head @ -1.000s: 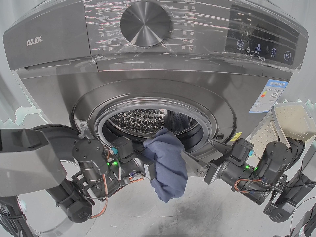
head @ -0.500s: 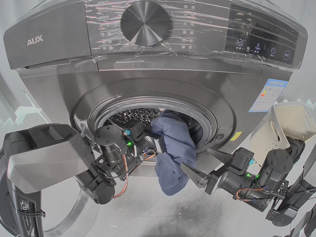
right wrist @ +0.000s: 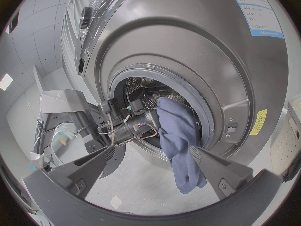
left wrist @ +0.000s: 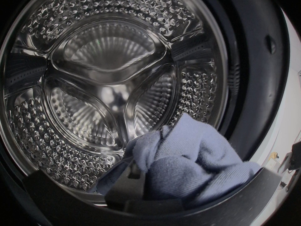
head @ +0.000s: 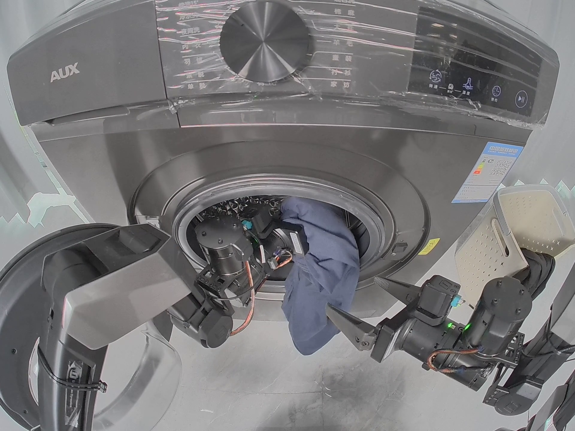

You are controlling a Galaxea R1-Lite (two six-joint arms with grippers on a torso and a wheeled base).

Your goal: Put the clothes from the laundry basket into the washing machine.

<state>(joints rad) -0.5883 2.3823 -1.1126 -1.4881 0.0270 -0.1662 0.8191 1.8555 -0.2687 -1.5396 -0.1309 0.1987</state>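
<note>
The washing machine (head: 287, 145) stands in front of me with its round opening uncovered. My left gripper (head: 292, 242) is just inside that opening, shut on a blue garment (head: 320, 270). The cloth drapes over the lower rim and hangs down outside the front. In the left wrist view the bunched garment (left wrist: 191, 164) sits at the gripper (left wrist: 141, 176), with the bare steel drum (left wrist: 103, 79) beyond. My right gripper (head: 353, 296) is open, below and to the right of the opening, beside the hanging cloth (right wrist: 178, 135). The white laundry basket (head: 527, 222) is at the far right.
The washer door (head: 30, 306) is swung open at the left, behind my left arm. Dark clothing (head: 542, 267) shows at the basket's lower edge. Grey floor (head: 287, 384) lies open below the machine.
My left arm has pushed down and forward, carrying the blue garment from in front of the door rim into the opening. The right gripper has dropped slightly and stayed open.
</note>
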